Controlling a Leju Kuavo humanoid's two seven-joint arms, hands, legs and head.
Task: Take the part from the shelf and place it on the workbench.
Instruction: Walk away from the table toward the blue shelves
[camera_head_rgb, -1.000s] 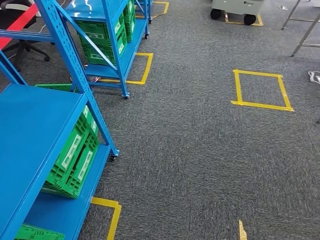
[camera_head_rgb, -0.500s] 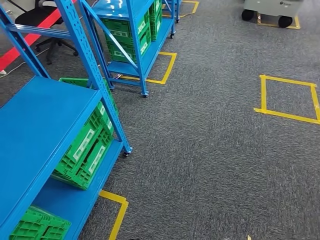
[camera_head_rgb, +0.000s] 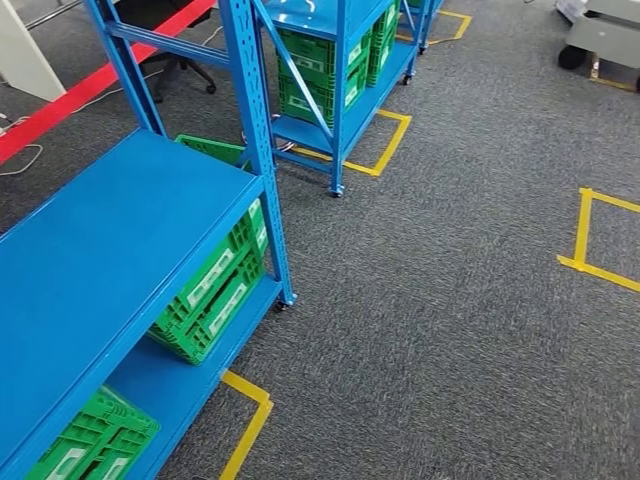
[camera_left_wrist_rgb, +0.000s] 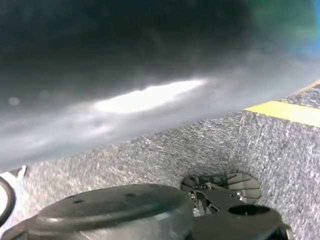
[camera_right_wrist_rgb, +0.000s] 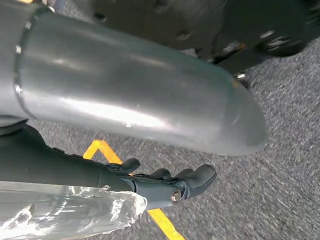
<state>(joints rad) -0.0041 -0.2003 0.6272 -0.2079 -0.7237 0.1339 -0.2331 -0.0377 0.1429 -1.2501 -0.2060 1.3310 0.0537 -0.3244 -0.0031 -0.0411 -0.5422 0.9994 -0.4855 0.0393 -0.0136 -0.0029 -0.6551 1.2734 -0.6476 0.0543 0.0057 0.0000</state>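
In right hand (camera_right_wrist_rgb: 113, 185), bagged part (camera_right_wrist_rgb: 64, 212) lies against fingers (camera_right_wrist_rgb: 188, 181).

The near blue shelf (camera_head_rgb: 113, 260) runs off the head view's left and bottom edges, and its deck hides only part of the green crates (camera_head_rgb: 215, 295) beneath. A blurred grey mass covers much of the left wrist view. In the right wrist view, the right hand (camera_right_wrist_rgb: 166, 182) holds a crinkled clear bag (camera_right_wrist_rgb: 71, 215), its contents unreadable and its lower part cut off.
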